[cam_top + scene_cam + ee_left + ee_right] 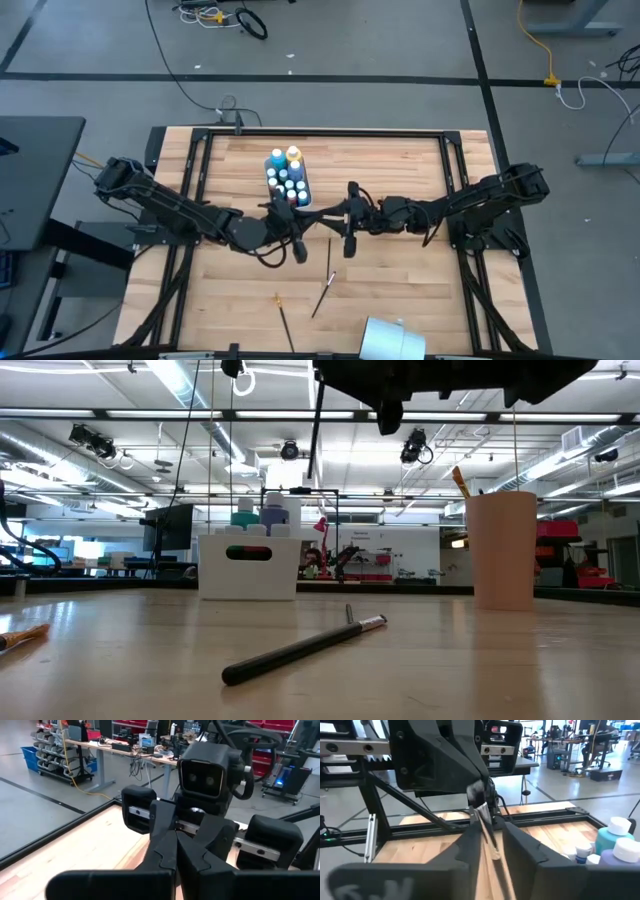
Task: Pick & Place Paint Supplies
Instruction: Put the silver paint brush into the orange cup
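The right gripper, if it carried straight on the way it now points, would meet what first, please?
Most likely the left gripper. In the right wrist view it fills the line directly ahead of the right gripper, which is closing on a brush between its jaws. The high view shows the two facing each other mid-table, though the exact gap is unclear.

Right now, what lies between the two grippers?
A wooden brush, in the right wrist view: right gripper closing on its handle, bristle tip meeting the left gripper.

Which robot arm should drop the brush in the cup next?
Probably the right one. The right gripper is closing on a brush, and the cup stands on that arm's side of the table. The left gripper looks shut, with the brush still in it.
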Controlling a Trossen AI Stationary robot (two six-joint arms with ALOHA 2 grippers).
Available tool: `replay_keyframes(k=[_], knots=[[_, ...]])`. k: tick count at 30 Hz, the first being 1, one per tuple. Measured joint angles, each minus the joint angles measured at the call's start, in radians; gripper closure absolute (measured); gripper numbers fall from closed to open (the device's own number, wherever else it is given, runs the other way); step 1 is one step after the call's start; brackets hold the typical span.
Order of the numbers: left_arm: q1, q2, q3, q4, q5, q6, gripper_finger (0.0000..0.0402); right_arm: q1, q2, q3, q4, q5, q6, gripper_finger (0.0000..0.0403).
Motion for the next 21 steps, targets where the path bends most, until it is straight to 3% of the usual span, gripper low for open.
replay_keyframes(k=[6, 12, 21], knots=[[0.0, 0.0, 0.0, -0.004, 0.002, 0.0, 0.0393, 0.0, 0.0, 0.0, 0.0, -0.002, -0.028, 0.0387], [0.0, 0.0, 0.0, -0.007, 0.029, 0.011, 0.039, 0.001, 0.0, 0.0, -0.002, -0.001, -0.058, 0.0375], [0.0, 0.0, 0.0, -0.017, 0.063, 0.129, 0.0374, 0.001, -0.033, -0.001, -0.036, 0.004, -0.12, 0.039]])
